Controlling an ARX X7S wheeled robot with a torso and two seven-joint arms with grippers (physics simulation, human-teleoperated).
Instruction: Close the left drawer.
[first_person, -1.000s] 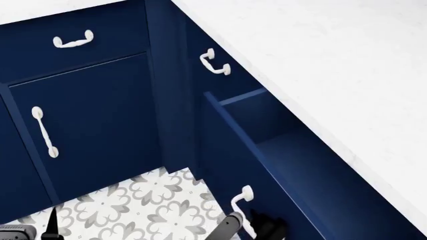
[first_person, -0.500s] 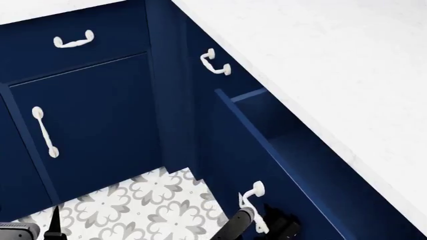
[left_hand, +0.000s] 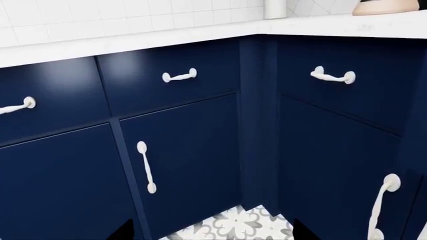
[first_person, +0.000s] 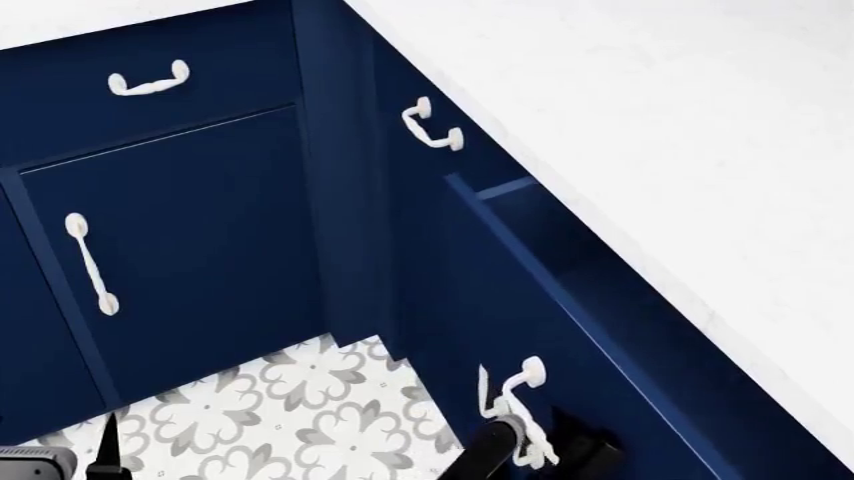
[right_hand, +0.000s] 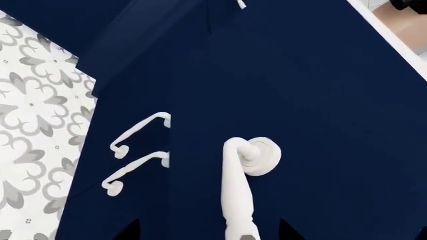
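Note:
The left drawer (first_person: 470, 300) is a navy box standing partly open under the white countertop, its plain navy inside (first_person: 627, 330) showing. Its flat front panel carries a white curved handle (first_person: 518, 412) on round mounts. My right gripper (first_person: 537, 455) is at that handle, jaws open, one finger on each side of it. In the right wrist view the handle (right_hand: 239, 192) and its round mount (right_hand: 259, 156) lie between the open right gripper (right_hand: 208, 235), close against the panel (right_hand: 320, 125). My left gripper (first_person: 67, 462) hangs open and empty low at the left, over the floor (left_hand: 212, 235).
Navy cabinet doors with long straight white handles (first_person: 91, 265) (left_hand: 145, 166) face me at the left. Closed drawers with curved handles (first_person: 147, 82) (first_person: 431, 125) sit above. The white countertop (first_person: 667, 120) overhangs the open drawer. Patterned grey-white floor tiles (first_person: 307, 410) lie below.
The drawer has slid inward under the countertop, its front panel moving right. My right gripper has moved right with the handle. The left gripper has not moved.

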